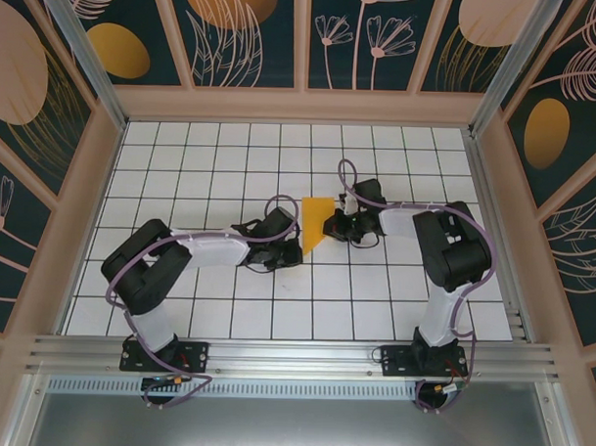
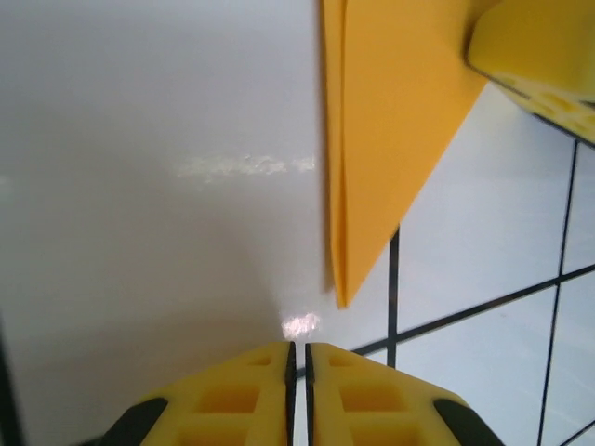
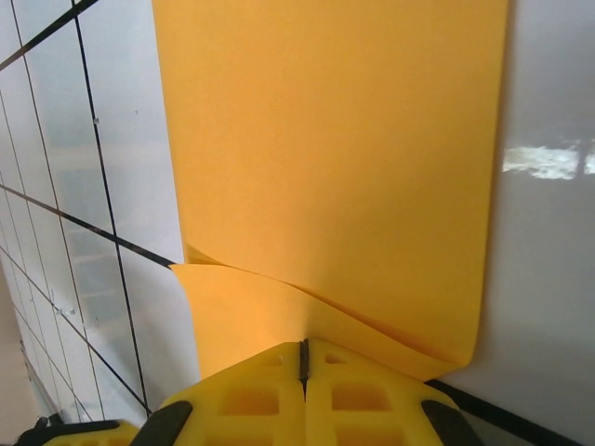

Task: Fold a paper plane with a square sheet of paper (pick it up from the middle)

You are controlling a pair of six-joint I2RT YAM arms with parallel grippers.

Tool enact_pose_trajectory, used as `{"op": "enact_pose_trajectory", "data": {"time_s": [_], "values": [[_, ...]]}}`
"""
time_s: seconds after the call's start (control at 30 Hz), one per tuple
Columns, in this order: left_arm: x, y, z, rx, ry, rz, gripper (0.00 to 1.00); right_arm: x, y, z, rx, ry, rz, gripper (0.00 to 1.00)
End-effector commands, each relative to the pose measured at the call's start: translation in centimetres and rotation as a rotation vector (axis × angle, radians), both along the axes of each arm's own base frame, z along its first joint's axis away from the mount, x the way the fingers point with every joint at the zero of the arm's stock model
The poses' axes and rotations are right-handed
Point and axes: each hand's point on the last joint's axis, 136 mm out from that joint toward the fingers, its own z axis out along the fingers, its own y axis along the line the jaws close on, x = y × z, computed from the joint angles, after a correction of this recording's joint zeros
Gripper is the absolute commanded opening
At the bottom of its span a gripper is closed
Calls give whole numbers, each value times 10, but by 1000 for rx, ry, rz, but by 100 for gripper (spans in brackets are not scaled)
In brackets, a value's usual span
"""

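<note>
While both my arms reach toward the middle of the white tiled table [image 1: 232,162], the orange-yellow sheet of paper [image 1: 318,222] lies flat between my two claws, already folded, with layered flaps and a narrow point aimed back toward my bases; my left claw [image 2: 297,367] is slightly open with nothing between its yellow fingers, its tips just beside that point and apart from it; my right claw [image 3: 304,358] is pressed together, its tips at the paper's other side, where a lower layer curls out from under the upper one; whether any paper is caught between those fingers I cannot tell; seen from my left wrist, one right finger [image 2: 539,46] overlaps the sheet's far corner.
</note>
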Motion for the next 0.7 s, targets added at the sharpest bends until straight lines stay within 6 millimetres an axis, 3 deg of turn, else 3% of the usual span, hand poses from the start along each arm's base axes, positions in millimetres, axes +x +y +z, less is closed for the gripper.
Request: {"op": "enact_pose_trajectory", "data": {"time_s": [0.0,0.1,0.23,0.4,0.67], "values": [[10,12,29,10,-83,75,17,-23,0,-15,-75,105,-66,3],[19,11,46,-24,-137,112,22,-32,15,-2,-5,133,-106,3],[25,4,53,-77,-171,115,26,-31,27,37,63,63,-134,8],[29,-12,56,-165,-193,87,26,-18,-5,79,-1,-66,-261,26],[34,-32,57,-228,-215,11,25,-24,-52,84,-71,-102,-392,52]]}}
